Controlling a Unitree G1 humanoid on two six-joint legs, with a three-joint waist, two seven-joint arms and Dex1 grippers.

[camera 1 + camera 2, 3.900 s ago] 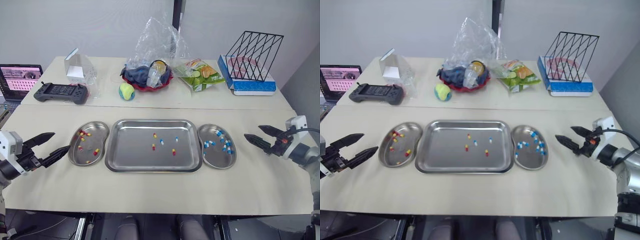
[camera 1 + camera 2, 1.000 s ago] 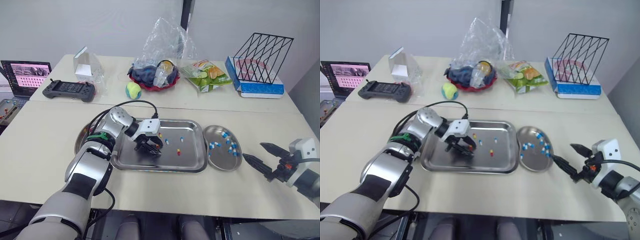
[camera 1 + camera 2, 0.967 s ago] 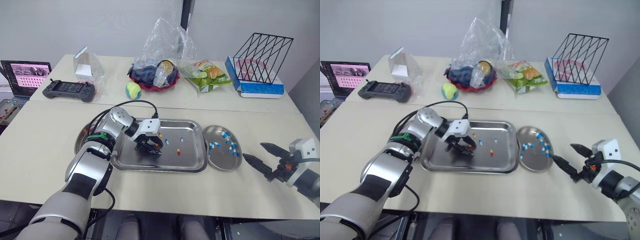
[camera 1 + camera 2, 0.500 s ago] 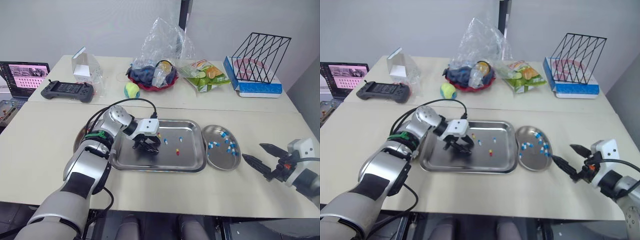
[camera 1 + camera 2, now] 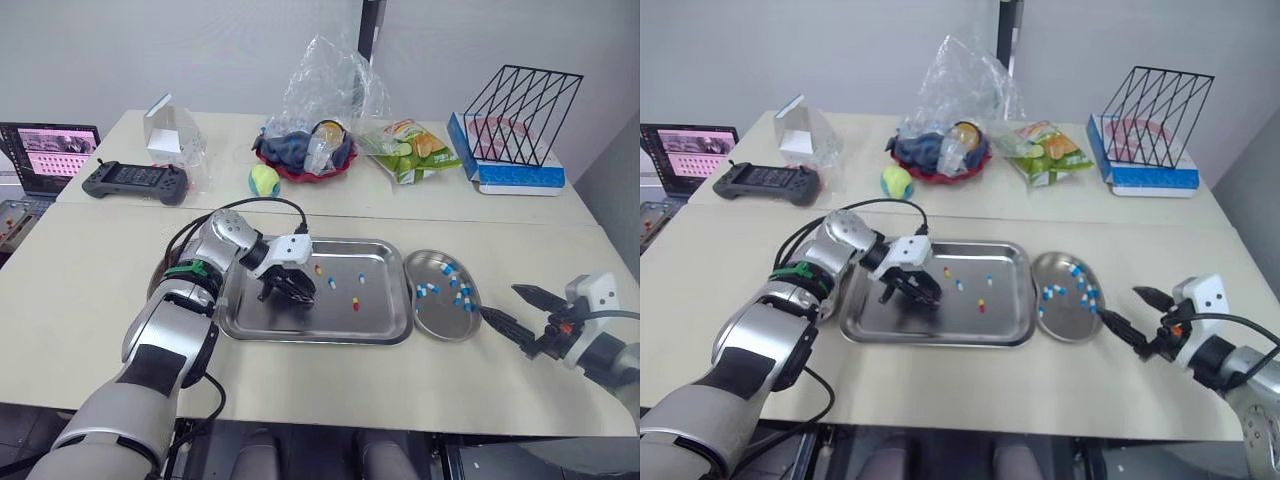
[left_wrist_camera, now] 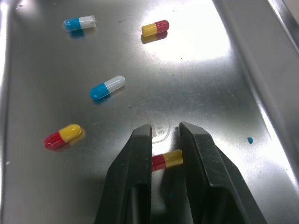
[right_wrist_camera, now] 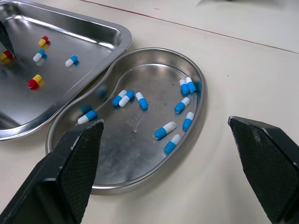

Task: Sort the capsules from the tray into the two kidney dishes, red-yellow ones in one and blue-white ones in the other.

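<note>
End effector straddles red-yellow capsule (on tray).

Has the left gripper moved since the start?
Yes: left gripper went from left of the left kidney dish to over the tray, straddling a red-yellow capsule.

On the surface, a yellow-green ball and a red bowl under a clear bag are seen beyond the left fingers. A black controller and a laptop are placed further left. A wire rack is set well beyond the right fingers.
</note>
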